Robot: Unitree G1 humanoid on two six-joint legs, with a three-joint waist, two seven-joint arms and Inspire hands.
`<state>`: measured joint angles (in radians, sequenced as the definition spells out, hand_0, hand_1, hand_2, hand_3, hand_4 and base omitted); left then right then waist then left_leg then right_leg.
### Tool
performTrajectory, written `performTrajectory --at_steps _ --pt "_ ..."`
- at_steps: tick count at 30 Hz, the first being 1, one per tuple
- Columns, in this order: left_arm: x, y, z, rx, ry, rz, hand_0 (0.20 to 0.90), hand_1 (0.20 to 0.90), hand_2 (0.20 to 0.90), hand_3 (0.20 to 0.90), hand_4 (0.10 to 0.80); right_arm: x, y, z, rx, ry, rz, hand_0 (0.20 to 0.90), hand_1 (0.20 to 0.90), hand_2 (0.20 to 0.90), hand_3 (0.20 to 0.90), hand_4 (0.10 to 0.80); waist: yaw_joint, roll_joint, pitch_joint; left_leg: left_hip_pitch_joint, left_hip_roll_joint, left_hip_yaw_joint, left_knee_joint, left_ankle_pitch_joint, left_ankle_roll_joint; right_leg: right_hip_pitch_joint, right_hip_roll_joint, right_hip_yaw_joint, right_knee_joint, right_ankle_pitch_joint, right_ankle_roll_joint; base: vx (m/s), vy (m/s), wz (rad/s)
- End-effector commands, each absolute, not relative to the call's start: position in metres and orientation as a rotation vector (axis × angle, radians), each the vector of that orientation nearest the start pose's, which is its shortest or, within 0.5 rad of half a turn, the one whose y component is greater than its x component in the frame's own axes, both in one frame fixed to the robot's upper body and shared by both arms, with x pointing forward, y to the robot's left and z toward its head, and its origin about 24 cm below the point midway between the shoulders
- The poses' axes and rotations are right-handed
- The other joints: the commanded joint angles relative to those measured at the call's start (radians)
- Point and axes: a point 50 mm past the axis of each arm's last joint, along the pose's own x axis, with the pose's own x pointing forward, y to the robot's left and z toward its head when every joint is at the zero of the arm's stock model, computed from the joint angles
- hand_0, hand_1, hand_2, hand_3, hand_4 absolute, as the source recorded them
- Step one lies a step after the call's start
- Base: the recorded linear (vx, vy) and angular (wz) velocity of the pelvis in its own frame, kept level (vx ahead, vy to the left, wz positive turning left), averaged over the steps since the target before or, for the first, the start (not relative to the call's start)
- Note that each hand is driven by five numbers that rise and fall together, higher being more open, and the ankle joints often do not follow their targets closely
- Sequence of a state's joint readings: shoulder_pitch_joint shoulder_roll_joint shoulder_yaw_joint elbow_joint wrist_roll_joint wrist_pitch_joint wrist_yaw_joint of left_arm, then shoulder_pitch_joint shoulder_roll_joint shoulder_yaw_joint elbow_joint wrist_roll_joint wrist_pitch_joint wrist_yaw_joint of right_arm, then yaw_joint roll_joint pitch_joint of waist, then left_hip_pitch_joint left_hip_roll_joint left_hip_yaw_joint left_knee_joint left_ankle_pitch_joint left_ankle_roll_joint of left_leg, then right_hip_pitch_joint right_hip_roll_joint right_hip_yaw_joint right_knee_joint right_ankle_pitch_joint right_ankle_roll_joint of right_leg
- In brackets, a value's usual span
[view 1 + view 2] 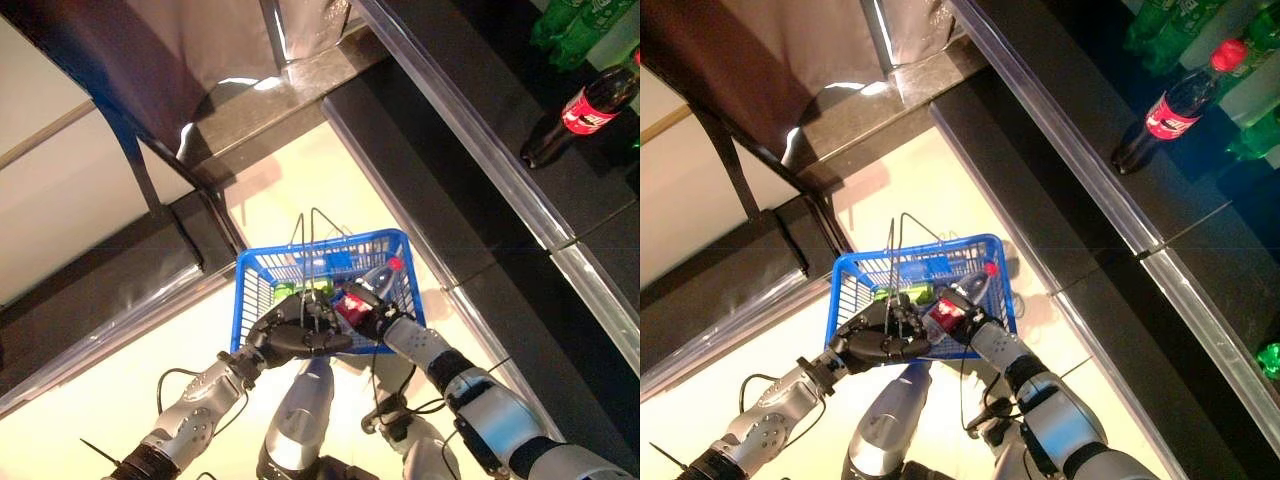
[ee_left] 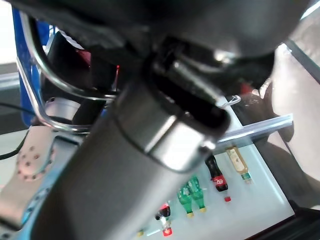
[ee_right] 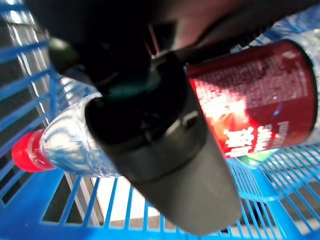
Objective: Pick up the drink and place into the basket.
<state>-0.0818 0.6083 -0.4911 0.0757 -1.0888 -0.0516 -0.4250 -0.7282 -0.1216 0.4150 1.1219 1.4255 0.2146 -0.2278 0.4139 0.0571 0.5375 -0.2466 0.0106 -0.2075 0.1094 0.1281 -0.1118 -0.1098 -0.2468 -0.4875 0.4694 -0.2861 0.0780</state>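
Note:
A blue wire basket (image 1: 262, 275) hangs low in the middle of the eye views, and my left hand (image 1: 290, 335) is curled round its metal handles (image 1: 318, 225). My right hand (image 1: 375, 320) reaches over the basket's near rim, shut on a clear bottle with a red label and a red cap. The right wrist view shows the bottle (image 3: 255, 100) beside my thumb (image 3: 165, 165), inside the basket walls (image 3: 50, 220). A green item (image 1: 285, 291) lies in the basket.
A cola bottle (image 1: 585, 110) lies on the dark shelf (image 1: 480, 120) at the upper right, with green bottles (image 1: 575, 25) beyond it. A dark counter (image 1: 100, 280) runs along the left. Pale floor (image 1: 290, 180) lies between them.

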Motion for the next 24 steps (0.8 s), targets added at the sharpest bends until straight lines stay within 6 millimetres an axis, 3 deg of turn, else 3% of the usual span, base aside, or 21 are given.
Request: performTrajectory --at_steps 1,2,3,4,17,24 --pt "0.216 0.095 0.191 -0.655 -0.592 -1.320 0.300 0.300 0.300 0.200 0.100 0.359 -0.084 0.020 0.906 0.773 -0.053 0.300 0.300 0.300 0.200 0.100 0.008 0.052 -0.061 0.009 -0.089 -0.019 0.026 -0.067 0.098 -0.035 0.028 -0.005 -0.059 0.173 -0.037 0.000 0.000 0.00" --pt "0.216 0.095 0.193 -0.658 -0.594 -1.324 0.300 0.300 0.300 0.200 0.100 0.359 -0.088 0.018 0.912 0.785 -0.068 0.321 0.321 0.321 0.225 0.125 0.010 0.054 -0.060 0.007 -0.091 -0.019 0.026 -0.067 0.100 -0.040 0.025 -0.006 -0.056 0.174 -0.034 0.000 0.000 0.00" --pt "0.216 0.095 0.194 -0.658 -0.597 -1.328 0.300 0.300 0.300 0.200 0.100 0.359 -0.091 0.018 0.917 0.790 -0.084 0.415 0.415 0.415 0.335 0.235 0.011 0.055 -0.057 0.004 -0.093 -0.018 0.027 -0.068 0.101 -0.044 0.022 -0.006 -0.052 0.175 -0.032 0.000 0.000 0.00" --pt "0.215 0.095 0.195 -0.658 -0.599 -1.331 0.300 0.300 0.300 0.200 0.100 0.360 -0.097 0.017 0.914 0.795 -0.107 0.900 0.900 0.900 0.900 0.800 0.011 0.056 -0.056 0.003 -0.093 -0.017 0.026 -0.068 0.103 -0.047 0.019 -0.007 -0.050 0.174 -0.030 0.000 0.000 0.00" --pt "0.218 0.095 0.193 -0.649 -0.579 -1.282 0.300 0.300 0.300 0.200 0.100 0.359 -0.104 0.013 0.941 0.751 -0.095 0.900 0.900 0.900 0.900 0.800 0.002 0.059 -0.050 0.001 -0.090 0.003 0.020 -0.068 0.112 -0.072 0.006 0.005 -0.030 0.174 -0.016 0.003 0.011 0.04" --pt "0.220 0.097 0.187 -0.632 -0.575 -1.233 0.300 0.300 0.300 0.200 0.100 0.363 -0.095 0.025 0.941 0.647 0.009 0.900 0.900 0.900 0.900 0.800 -0.010 0.047 -0.051 0.007 -0.079 0.018 0.006 -0.066 0.110 -0.076 0.012 0.011 -0.037 0.176 -0.014 0.000 0.000 0.00"
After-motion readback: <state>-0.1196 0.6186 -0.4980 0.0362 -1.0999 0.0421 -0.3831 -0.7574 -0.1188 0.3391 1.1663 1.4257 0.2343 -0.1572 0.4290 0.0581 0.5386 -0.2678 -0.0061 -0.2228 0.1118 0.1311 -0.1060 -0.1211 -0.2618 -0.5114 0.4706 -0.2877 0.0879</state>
